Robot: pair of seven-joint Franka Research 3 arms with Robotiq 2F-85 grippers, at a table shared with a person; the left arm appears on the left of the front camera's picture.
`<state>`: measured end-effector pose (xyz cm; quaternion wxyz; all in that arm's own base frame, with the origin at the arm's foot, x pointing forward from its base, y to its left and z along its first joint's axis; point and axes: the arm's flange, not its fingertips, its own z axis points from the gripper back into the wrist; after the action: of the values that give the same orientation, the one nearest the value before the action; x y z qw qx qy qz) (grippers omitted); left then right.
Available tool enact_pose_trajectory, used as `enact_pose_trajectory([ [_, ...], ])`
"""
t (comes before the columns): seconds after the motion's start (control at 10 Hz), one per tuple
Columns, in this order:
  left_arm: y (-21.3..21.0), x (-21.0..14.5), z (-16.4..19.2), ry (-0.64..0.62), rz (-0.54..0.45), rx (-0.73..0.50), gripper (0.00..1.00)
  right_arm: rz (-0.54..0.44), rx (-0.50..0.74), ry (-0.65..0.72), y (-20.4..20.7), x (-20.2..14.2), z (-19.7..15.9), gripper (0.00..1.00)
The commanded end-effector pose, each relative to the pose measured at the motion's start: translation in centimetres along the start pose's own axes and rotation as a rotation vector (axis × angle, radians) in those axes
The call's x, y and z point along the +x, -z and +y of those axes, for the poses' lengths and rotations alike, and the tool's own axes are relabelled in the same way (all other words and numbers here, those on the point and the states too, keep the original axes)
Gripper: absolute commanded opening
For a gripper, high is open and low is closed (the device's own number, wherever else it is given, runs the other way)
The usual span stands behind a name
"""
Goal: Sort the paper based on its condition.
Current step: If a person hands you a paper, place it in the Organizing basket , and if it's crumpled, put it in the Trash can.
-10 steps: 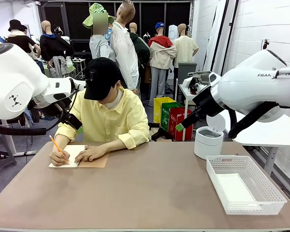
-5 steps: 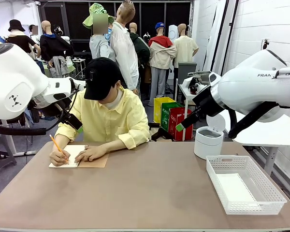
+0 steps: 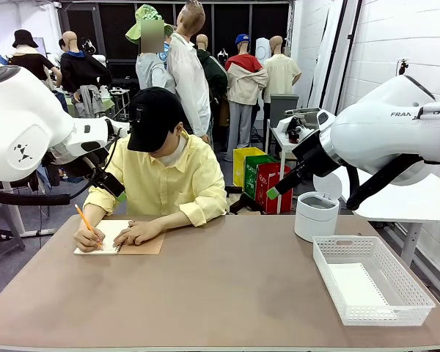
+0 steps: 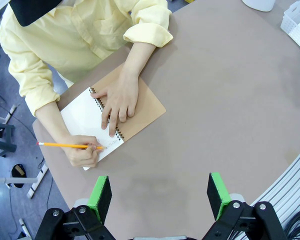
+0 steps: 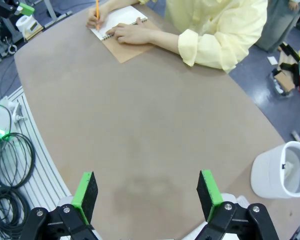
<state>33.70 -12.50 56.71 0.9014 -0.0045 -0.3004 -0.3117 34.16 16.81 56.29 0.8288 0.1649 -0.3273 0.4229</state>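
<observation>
A white sheet of paper [image 3: 356, 284] lies flat in the white basket [image 3: 328, 273] at the table's right. At the far left a person writes with an orange pencil [image 3: 87, 223] on the open white page [image 4: 85, 117] of a spiral notebook with a brown cover [image 4: 142, 107]; the other hand rests on the binding. My left gripper [image 4: 159, 196] hangs open high above the table near the notebook, nothing between its green pads. My right gripper [image 5: 147, 195] is also open and empty, high over the bare middle of the table.
A white cylindrical bin [image 3: 316, 215] with an open lid stands behind the basket, also seen as the bin [image 5: 282, 175] from the right wrist. The person's arms and the notebook [image 5: 127, 50] take up the far left. The brown table [image 3: 227, 293] is bare in the middle.
</observation>
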Motion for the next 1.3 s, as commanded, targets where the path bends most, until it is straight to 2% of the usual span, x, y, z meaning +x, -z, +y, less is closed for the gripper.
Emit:
enact_pose_trajectory([
  [0.0, -0.06, -0.01, 0.1, 0.0, -0.001, 0.001, 1.0, 0.002, 0.0, 0.001, 0.06, 0.01, -0.05, 1.0],
  [1.2, -0.06, -0.01, 0.1, 0.0, -0.001, 0.001, 1.0, 0.002, 0.0, 0.001, 0.06, 0.01, -0.05, 1.0],
])
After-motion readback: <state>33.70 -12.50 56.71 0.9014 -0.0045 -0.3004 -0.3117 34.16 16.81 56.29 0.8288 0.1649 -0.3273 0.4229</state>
